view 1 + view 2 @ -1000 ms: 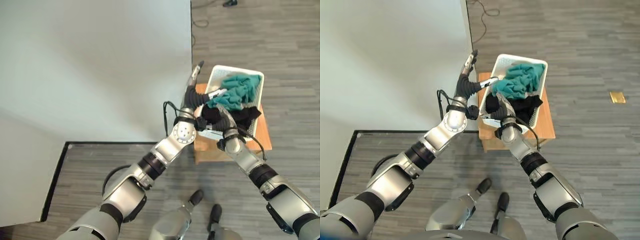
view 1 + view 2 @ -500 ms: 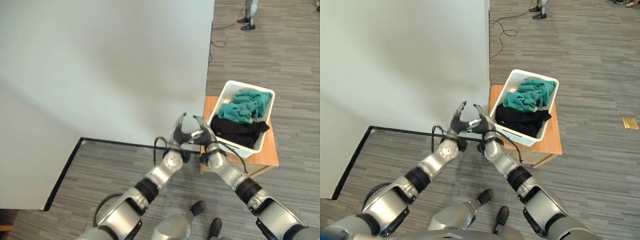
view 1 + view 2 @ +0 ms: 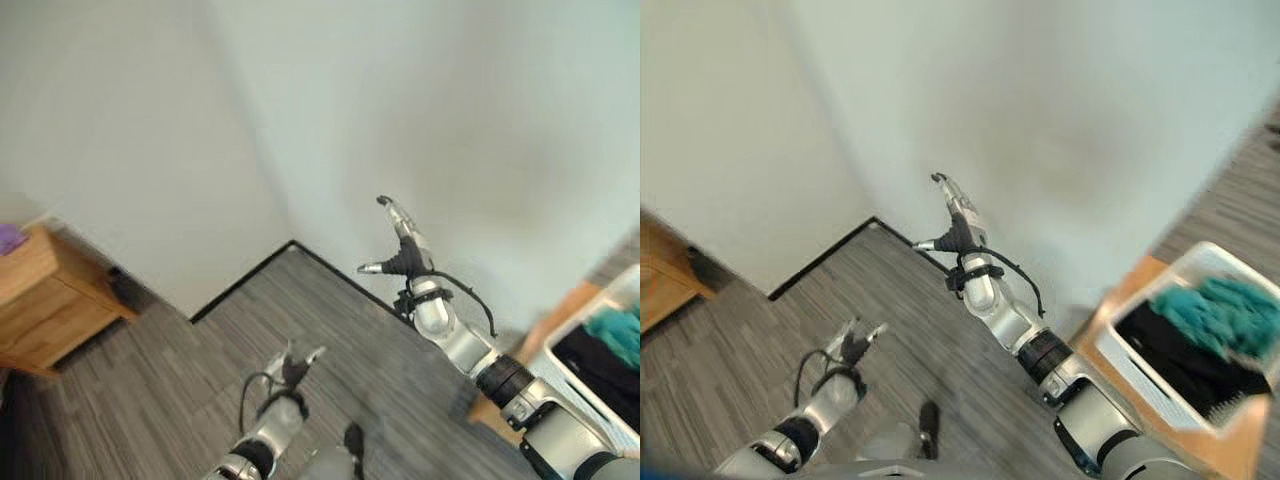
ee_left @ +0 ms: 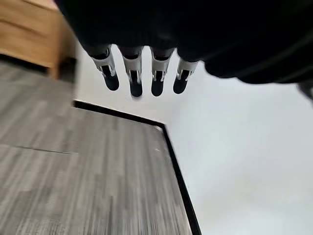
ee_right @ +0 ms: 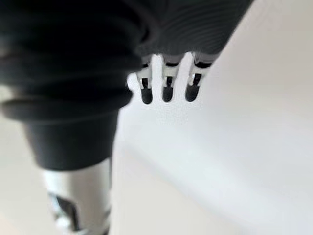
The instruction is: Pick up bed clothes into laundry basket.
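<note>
Two hands show in the left eye view: the right hand (image 3: 402, 243) at centre in front of the pale wall, fingers spread and empty, and the left hand (image 3: 293, 368) low over the grey floor (image 3: 190, 370), also spread and empty.

At the right edge of the right eye view, a white laundry basket (image 3: 1140, 375) on a wooden stand (image 3: 1118, 300) holds teal clothes (image 3: 1220, 310) atop black clothes (image 3: 1180, 362).

Both wrist views show straight, empty fingers (image 4: 131, 76) and (image 5: 166, 83).
</note>
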{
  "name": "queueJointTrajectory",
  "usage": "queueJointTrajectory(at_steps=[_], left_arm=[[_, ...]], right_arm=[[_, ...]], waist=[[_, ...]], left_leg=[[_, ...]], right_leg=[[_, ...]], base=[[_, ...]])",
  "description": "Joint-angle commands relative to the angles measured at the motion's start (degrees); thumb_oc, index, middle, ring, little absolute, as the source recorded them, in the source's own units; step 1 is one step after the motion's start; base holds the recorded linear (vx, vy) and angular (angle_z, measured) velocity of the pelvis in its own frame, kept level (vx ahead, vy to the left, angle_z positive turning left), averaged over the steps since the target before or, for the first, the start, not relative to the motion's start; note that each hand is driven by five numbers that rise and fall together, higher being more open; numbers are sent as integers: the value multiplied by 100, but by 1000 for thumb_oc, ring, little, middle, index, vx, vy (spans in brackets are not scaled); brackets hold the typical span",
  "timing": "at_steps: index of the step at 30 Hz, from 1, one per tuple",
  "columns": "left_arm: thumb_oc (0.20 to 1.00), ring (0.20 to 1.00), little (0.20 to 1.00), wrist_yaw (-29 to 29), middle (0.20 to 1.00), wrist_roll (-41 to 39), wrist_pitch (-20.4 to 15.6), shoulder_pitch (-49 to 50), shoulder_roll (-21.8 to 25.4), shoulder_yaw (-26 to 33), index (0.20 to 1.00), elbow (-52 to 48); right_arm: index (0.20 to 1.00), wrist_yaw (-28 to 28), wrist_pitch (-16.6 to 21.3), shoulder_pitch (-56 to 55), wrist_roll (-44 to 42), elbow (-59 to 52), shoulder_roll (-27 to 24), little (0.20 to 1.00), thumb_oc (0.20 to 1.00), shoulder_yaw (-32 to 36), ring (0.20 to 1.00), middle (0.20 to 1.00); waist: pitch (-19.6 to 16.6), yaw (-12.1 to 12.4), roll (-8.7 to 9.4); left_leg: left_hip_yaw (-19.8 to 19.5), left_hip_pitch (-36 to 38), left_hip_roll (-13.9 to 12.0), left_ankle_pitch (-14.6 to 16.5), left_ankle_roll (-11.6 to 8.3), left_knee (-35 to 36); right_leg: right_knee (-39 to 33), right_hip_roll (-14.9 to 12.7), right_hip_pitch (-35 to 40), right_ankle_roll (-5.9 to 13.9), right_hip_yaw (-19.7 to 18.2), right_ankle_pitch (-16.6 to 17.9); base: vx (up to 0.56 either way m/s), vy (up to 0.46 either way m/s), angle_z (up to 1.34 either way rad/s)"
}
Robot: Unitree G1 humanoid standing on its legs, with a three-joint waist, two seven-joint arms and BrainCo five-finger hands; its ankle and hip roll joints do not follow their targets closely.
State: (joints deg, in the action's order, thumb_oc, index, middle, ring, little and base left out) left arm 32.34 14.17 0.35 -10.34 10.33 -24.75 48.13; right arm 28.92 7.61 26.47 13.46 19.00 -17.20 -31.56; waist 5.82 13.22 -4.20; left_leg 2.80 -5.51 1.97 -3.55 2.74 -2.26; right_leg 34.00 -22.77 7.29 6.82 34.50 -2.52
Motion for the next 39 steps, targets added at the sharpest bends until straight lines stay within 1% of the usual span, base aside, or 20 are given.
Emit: queueJointTrajectory(at_steps=[1, 3, 6, 7, 9, 10, 13, 14, 17, 19, 21, 22, 23, 24, 26, 30, 33, 34, 35, 39], left_arm=[[1000, 1000, 1000, 515, 1000, -437, -474, -241, 539, 223, 1000, -922], [1000, 1000, 1000, 577, 1000, -792, -706, 219, 904, 801, 1000, -2106], [1000, 1000, 1000, 407, 1000, -1229, -1006, 710, 1126, 1291, 1000, -3282], [1000, 1000, 1000, 259, 1000, -1303, -1211, 885, 1292, 1488, 1000, -4004], [1000, 1000, 1000, 64, 1000, -1398, -1339, 765, 1396, 1485, 1000, -4417], [1000, 1000, 1000, -111, 1000, -1617, -1386, 805, 1720, 1746, 1000, -4516], [1000, 1000, 1000, -83, 1000, -1751, -1546, 701, 1714, 1916, 1000, -4894], [1000, 1000, 1000, -364, 1000, -2060, -1846, 1160, 1766, 2137, 1000, -5252], [1000, 1000, 1000, -587, 1000, -2665, -2217, 1711, 1480, 2462, 1000, -5537], [1000, 1000, 1000, -761, 1000, -2887, -2158, 1855, 1283, 2559, 1000, -5555], [1000, 1000, 1000, -1039, 1000, -3007, -2039, 1744, 1280, 2528, 1000, -5581], [1000, 1000, 1000, -1068, 1000, -2967, -2055, 1708, 1314, 2485, 1000, -5663], [1000, 1000, 1000, -1068, 1000, -2967, -2053, 1704, 1316, 2488, 1000, -5665], [1000, 1000, 1000, -1167, 1000, -3004, -2061, 1548, 1363, 2388, 1000, -5508], [1000, 1000, 1000, -1357, 1000, -3199, -1990, 1439, 1382, 2294, 1000, -5497], [1000, 1000, 1000, -1833, 1000, -3331, -1772, 1423, 1432, 2016, 1000, -5481], [1000, 1000, 1000, -2213, 1000, -3278, -1578, 1108, 1609, 1731, 1000, -5429], [1000, 1000, 1000, -2241, 1000, -3304, -1622, 1028, 1620, 1663, 1000, -5411], [1000, 1000, 1000, -2252, 1000, -3279, -1637, 783, 1609, 1465, 1000, -5324], [1000, 1000, 1000, -2289, 1000, -3329, -1549, 645, 1566, 1352, 1000, -5274]], right_arm=[[1000, -203, 259, 494, 38, -38, 322, 1000, 1000, -97, 1000, 1000], [1000, -235, 261, 131, -64, -175, 110, 1000, 1000, 70, 1000, 1000], [1000, -326, 270, -310, -238, -488, -154, 1000, 1000, 312, 1000, 1000], [1000, -462, 340, -763, -475, -820, -420, 1000, 1000, 639, 1000, 1000], [1000, -519, 343, -1045, -635, -1078, -585, 1000, 1000, 940, 1000, 1000], [1000, -657, 175, -437, -1325, -2414, -998, 1000, 1000, 1579, 1000, 1000], [1000, -986, 490, -1696, -1118, -2812, -1169, 1000, 1000, 1615, 1000, 1000], [1000, -1291, 397, -2223, -1171, -2949, -1069, 1000, 1000, 1632, 1000, 1000], [1000, -1401, 529, -1966, -1052, -2707, -1012, 1000, 1000, 1269, 1000, 1000], [1000, -1414, 526, -1830, -970, -2640, -1155, 1000, 1000, 1269, 1000, 1000], [1000, -1348, 440, -1744, -874, -2582, -1195, 1000, 1000, 1356, 1000, 1000], [1000, -1302, 415, -1703, -826, -2634, -1144, 1000, 1000, 1396, 1000, 1000], [1000, -1302, 415, -1696, -825, -2634, -1141, 1000, 1000, 1396, 1000, 1000], [1000, -1237, 424, -1718, -795, -2604, -1056, 1000, 1000, 1600, 1000, 1000], [1000, -1253, 402, -1832, -921, -2600, -904, 1000, 1000, 1760, 1000, 1000], [1000, -1612, 436, -1995, -1645, -2420, -477, 1000, 1000, 1819, 1000, 1000], [1000, -2113, 555, -2015, -2785, -2147, -64, 1000, 1000, 1859, 1000, 1000], [1000, -2116, 559, -1979, -2811, -2070, -42, 1000, 1000, 1860, 1000, 1000], [1000, -2091, 681, -1922, -3075, -2035, 58, 1000, 1000, 1945, 1000, 1000], [1000, -2178, 732, -1913, -3529, -2101, 174, 1000, 1000, 1989, 1000, 1000]], waist=[[246, 259, 52], [175, 255, 83], [157, 199, 64], [212, 19, 67], [234, -268, 58], [149, -392, 115], [235, -658, 142], [180, -621, 248], [50, -371, 352], [177, -412, 436], [348, -694, 596], [424, -750, 637], [419, -752, 640], [416, -947, 708], [320, -1053, 709], [163, -1115, 753], [361, -1198, 810], [448, -1271, 787], [554, -1437, 724], [632, -1572, 770]], left_leg=[[-586, 271, 182, 238, 303, 522], [-1454, 307, 409, 89, 243, 617], [-2301, 291, 529, 27, 137, 615], [-3111, 436, 657, 28, 29, 625], [-3721, 514, 753, -44, -134, 631], [-3890, 540, 708, -24, -212, 650], [-3914, 545, 602, 47, -325, 678], [-4137, 530, 597, 83, -449, 651], [-4339, 309, 470, 38, -623, 656], [-3402, -144, 325, 32, -609, 485], [-393, -434, -268, 456, -346, -116], [285, -476, -400, 591, -350, -412], [285, -505, -403, 581, -351, -430], [1294, -446, -619, 901, -308, -936], [1685, -261, -847, 1076, -395, -938], [1214, 354, -519, 818, -229, 270], [837, 595, -279, 666, 5, 580], [678, 626, -286, 585, -6, 639], [339, 582, -363, 461, -62, 678], [-245, 555, -288, 364, -195, 726]], right_leg=[[-131, 1206, -1107, -95, -1499, 46], [-374, 1914, -1481, -113, -2463, -245], [-784, 2278, -1652, -207, -3184, -447], [-1296, 2602, -1836, -304, -4261, -513], [-1921, 2879, -1799, -236, -5199, -247], [-2093, 2929, -1814, -193, -5573, -183], [-2728, 2601, -1784, -143, -5470, 103], [-3191, 2258, -1468, -163, -5156, 192], [-3614, 2235, -1190, -231, -4966, 281], [-3756, 2112, -999, -281, -4517, 220], [-3795, 1765, -901, -194, -3493, 171], [-3804, 1675, -885, -191, -3169, 171], [-3807, 1676, -903, -193, -3169, 186], [-3682, 1528, -809, -293, -2405, 53], [-3501, 1439, -611, -319, -1804, -205], [-2321, 1080, -665, -167, -1104, -353], [-399, 712, -1221, 99, -1358, 711], [2, 809, -1487, 158, -1718, 873], [238, 1426, -1833, 122, -2541, 601], [-499, 2048, -2045, -40, -3386, 73]], base=[[75, -80, 301], [139, -111, 188], [116, -230, 243], [202, -231, 231], [230, -281, 316], [125, -310, 335], [85, -252, 316], [55, -379, 177], [32, -336, 41], [-72, -297, 80], [-243, -179, 186], [-218, -109, 299], [-275, -166, 319], [-120, -143, 204], [-26, -74, 148], [110, 140, 222], [36, 140, 143], [-102, -16, 204], [-55, -67, 231], [31, -85, 155]])
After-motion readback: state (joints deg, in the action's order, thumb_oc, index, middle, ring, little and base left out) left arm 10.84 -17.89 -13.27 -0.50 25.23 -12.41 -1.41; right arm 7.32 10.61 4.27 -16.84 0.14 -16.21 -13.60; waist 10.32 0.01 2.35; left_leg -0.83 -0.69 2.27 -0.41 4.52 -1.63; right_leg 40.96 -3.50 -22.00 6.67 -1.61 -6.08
